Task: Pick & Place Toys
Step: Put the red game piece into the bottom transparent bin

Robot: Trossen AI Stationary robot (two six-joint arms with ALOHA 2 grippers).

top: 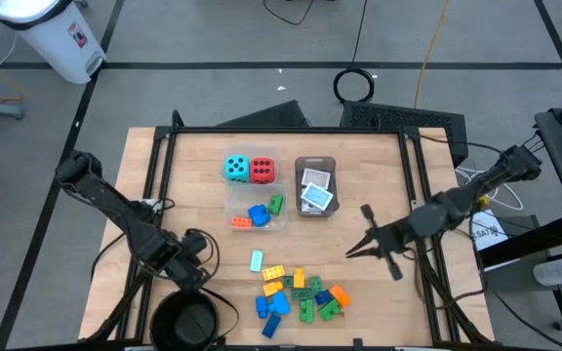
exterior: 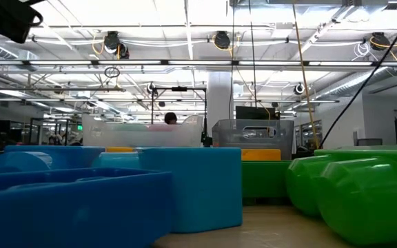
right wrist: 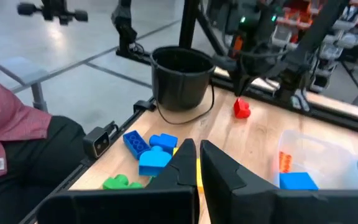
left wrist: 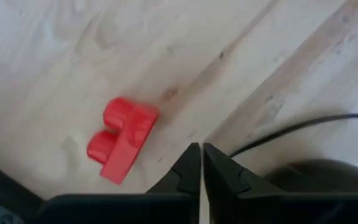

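nearest the front edge of the worktop (top: 359,195) sits the round black bowl (top: 185,320), and just beside it the left pincer (left wrist: 202,163) hangs low with its fingers pressed together and nothing between them; a red brick (left wrist: 122,147) lies loose on the wood close in front of it, touched by nothing. alongside, near the middle of that front edge, a loose heap of small bricks (top: 296,292) in blue, yellow, green and orange is still unsorted, with one teal piece (top: 257,260) apart from it, a little farther in. to the right, the right pincer (top: 356,253) hovers over bare wood, clenched and empty too. farther back, a clear tub (top: 258,213) already holds a blue, an orange and a green brick, with the teal die (top: 235,169) and red die (top: 260,171) at its far side, touching each other. next to these a grey tray (top: 315,185) holds the white cards (top: 315,191). so i judge the sorting started but well short of done: most bricks, the red one included, wait to be picked.
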